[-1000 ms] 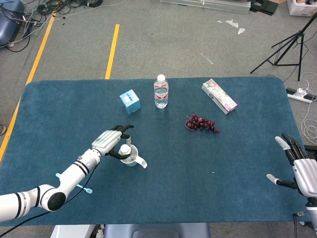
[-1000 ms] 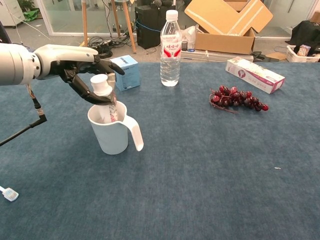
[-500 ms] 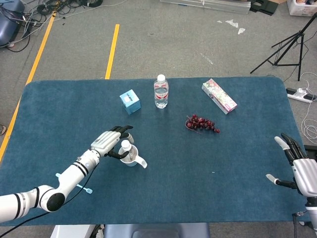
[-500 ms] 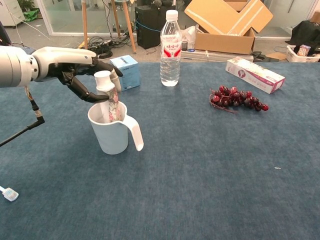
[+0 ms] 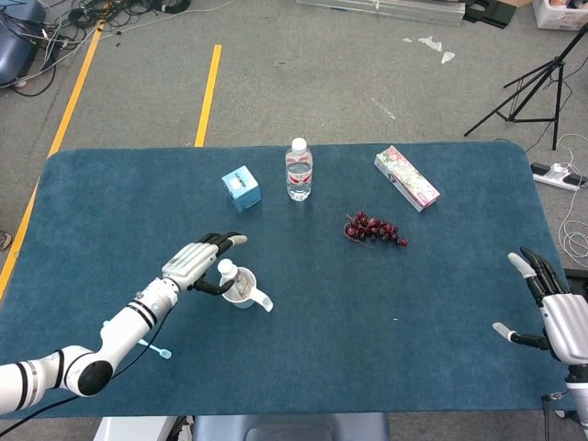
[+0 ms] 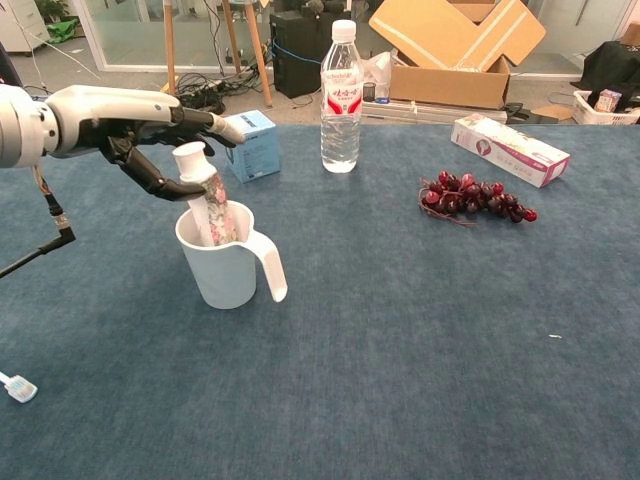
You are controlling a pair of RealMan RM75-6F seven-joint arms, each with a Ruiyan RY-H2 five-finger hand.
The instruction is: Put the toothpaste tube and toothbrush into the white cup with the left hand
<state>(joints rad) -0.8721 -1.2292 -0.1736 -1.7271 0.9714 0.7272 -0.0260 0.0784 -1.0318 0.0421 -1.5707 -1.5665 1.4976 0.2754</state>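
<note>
Just let go: left hand (image 6: 150, 125) drawn back, fingers apart, off the toothpaste tube (image 6: 205, 200) now leaning in the white cup (image 6: 222, 270); toothbrush (image 5: 152, 347) next.

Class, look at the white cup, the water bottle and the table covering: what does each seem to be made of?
White cup: probably plastic, with a matte, opaque wall and a moulded handle.
Water bottle: clear plastic; you can see through it, and it has a white cap and a printed label.
Table covering: blue fabric, like carpet or felt, with a fuzzy, non-reflective nap.

grey floor (image 5: 303, 83), yellow tape (image 5: 208, 84), perhaps cables (image 5: 55, 28)
</note>
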